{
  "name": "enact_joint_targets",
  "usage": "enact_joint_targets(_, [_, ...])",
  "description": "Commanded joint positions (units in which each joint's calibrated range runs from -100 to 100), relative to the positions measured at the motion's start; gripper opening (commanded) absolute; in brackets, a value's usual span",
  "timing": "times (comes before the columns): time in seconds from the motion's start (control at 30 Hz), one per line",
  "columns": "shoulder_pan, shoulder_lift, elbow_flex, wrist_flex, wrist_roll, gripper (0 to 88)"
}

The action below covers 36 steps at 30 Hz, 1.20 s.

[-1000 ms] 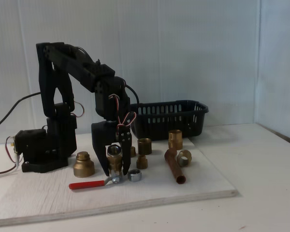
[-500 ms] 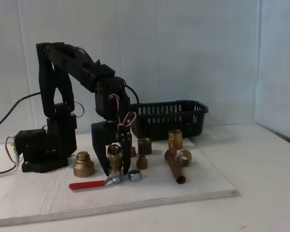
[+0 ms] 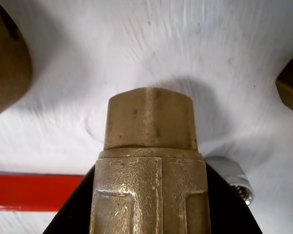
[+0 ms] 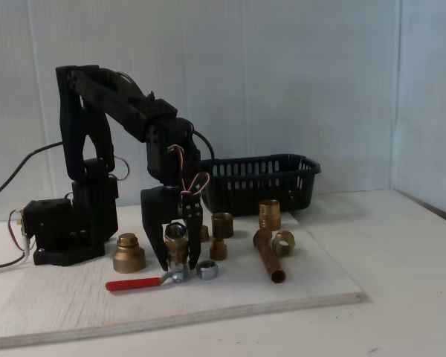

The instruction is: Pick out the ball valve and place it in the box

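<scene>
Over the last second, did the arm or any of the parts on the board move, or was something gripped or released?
No visible change. The gripper stands low around the brass body of the ball valve, the red handle lies flat on the board, and the valve is not lifted. The box, the copper pipe and the loose brass fittings keep their places.

ball valve [image 4: 175, 245] on board [image 4: 297, 286] | box [image 4: 260, 182] behind, right | fittings [image 4: 221, 225] between
</scene>
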Motion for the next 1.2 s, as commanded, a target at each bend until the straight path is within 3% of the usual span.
enact_joint_targets(0.0, [-1.1, -1.3, -10.8, 11.1, -0.9, 0.9])
enact_joint_targets(0.3, [-5.3, -0.6, -27.6, 31.7, -1.1, 0.9])
enact_joint_targets(0.53, [-6.7, -1.4, -28.8, 32.5, -1.4, 0.9])
enact_joint_targets(1.17, [-18.6, -1.3, -38.5, 32.6, -11.8, 0.9])
